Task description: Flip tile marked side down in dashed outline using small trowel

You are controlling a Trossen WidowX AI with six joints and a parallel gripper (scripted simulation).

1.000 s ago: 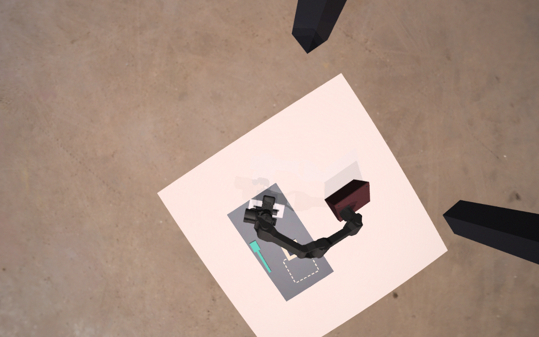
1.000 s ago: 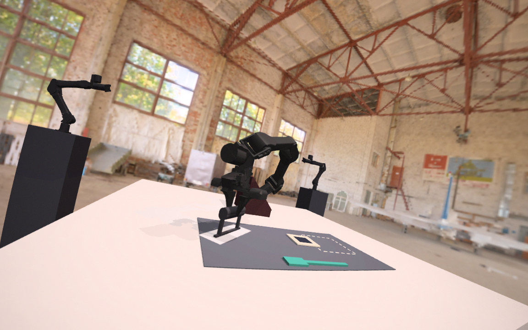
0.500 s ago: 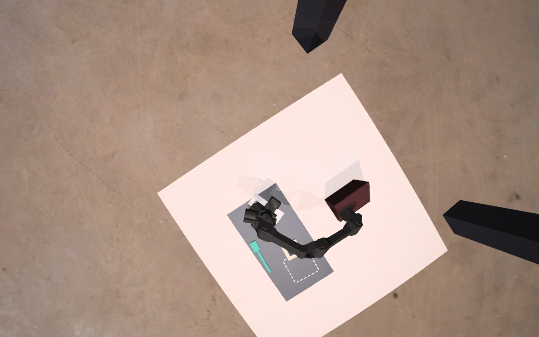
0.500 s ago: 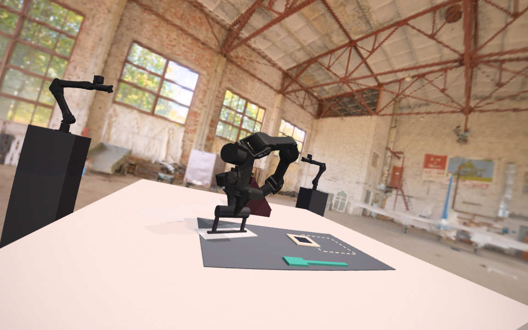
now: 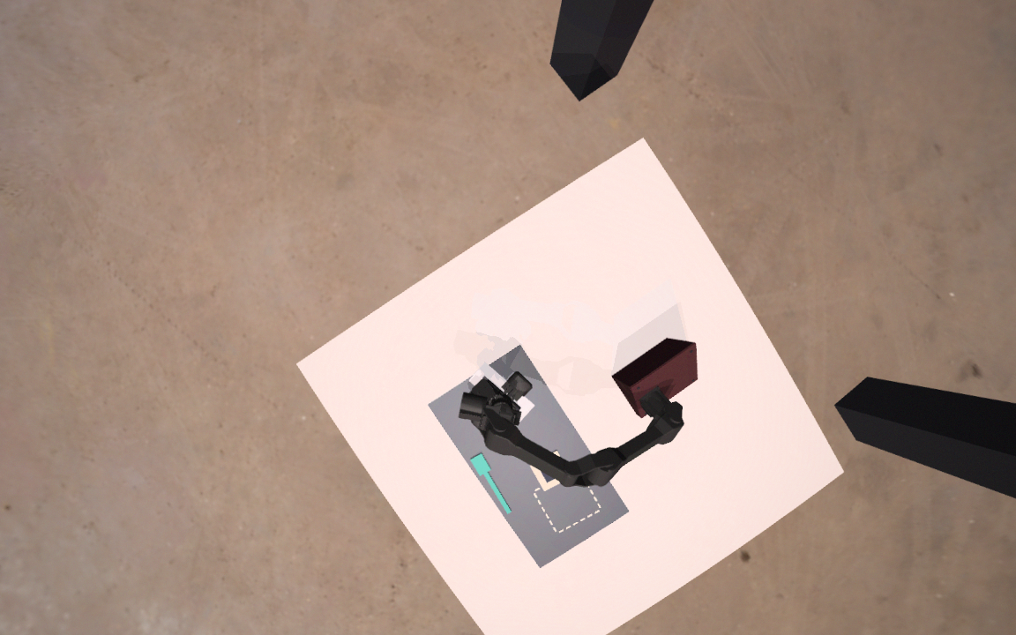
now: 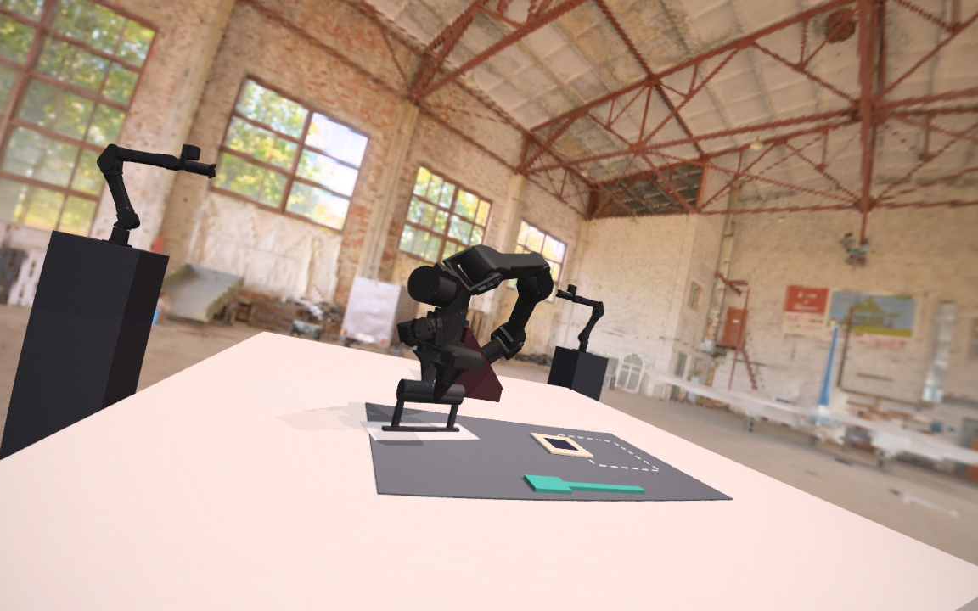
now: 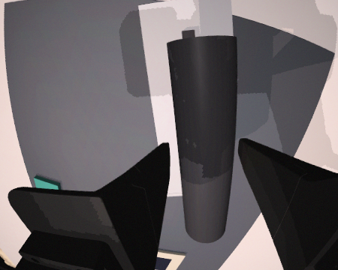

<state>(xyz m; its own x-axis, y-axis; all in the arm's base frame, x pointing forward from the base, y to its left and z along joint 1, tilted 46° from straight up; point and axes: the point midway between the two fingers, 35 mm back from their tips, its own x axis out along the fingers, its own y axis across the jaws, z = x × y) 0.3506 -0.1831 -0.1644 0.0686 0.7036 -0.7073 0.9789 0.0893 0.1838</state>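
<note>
Your gripper point(image 5: 505, 404) point(image 6: 433, 379) point(image 7: 204, 147)'s fingers stand about half open around the trowel's dark handle point(image 6: 431, 390) point(image 7: 204, 131), apparently not clamped. The tile point(image 5: 545, 478) point(image 6: 562, 445) point(image 7: 173, 259), lower right of centre in the exterior view, isn't turned into the dashed outline point(image 5: 557, 530) point(image 6: 633, 468); flipping, setting down and clearing remain.
</note>
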